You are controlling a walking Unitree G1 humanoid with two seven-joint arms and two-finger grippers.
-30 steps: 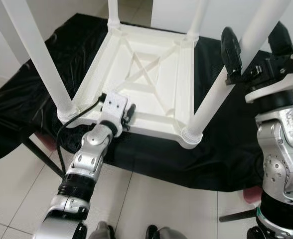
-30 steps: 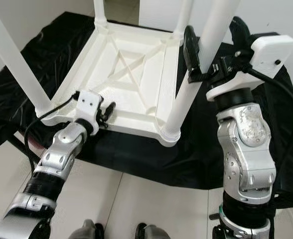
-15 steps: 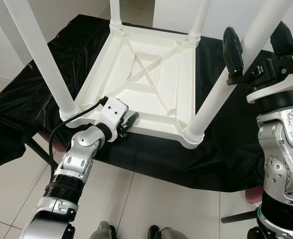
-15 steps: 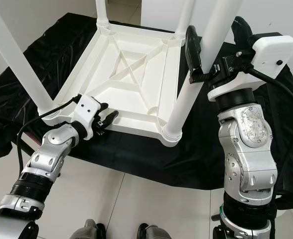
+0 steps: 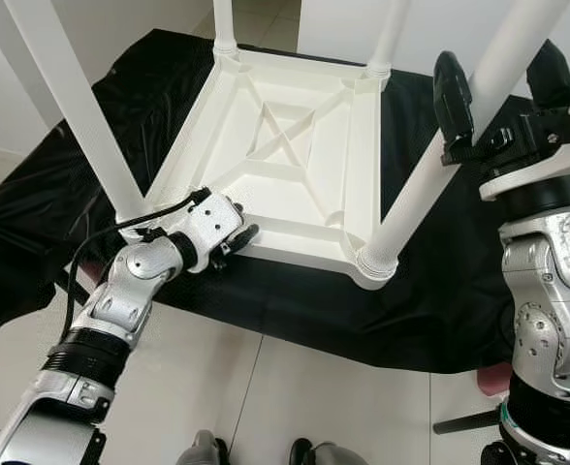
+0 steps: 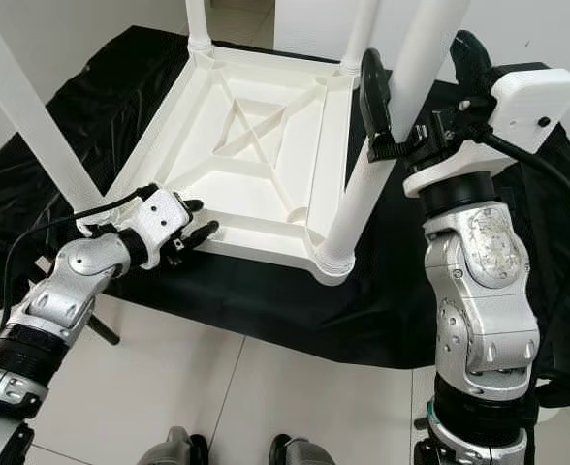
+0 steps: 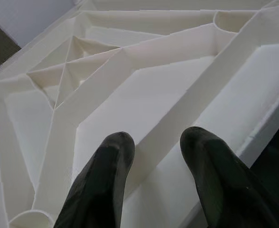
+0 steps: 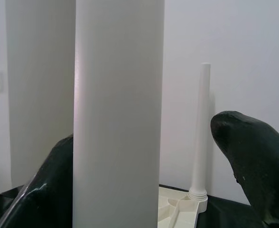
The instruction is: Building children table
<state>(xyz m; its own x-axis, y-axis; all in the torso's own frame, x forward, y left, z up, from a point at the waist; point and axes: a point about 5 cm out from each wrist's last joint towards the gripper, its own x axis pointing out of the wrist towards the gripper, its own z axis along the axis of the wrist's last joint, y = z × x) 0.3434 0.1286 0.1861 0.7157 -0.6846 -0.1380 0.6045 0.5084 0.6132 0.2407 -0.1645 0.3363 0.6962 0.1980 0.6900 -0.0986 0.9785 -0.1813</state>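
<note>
Left eye view: the left gripper (image 5: 235, 235) reaches over the near edge of the upturned white table (image 5: 295, 145), its 2 fingers (image 7: 101, 185) apart and holding nothing, one on either side of a rib. The right gripper (image 6: 416, 82) is spread around the near right leg (image 6: 382, 145), not visibly clamping it. The table lies on a black cloth (image 5: 440, 300), its 4 legs pointing up.
</note>
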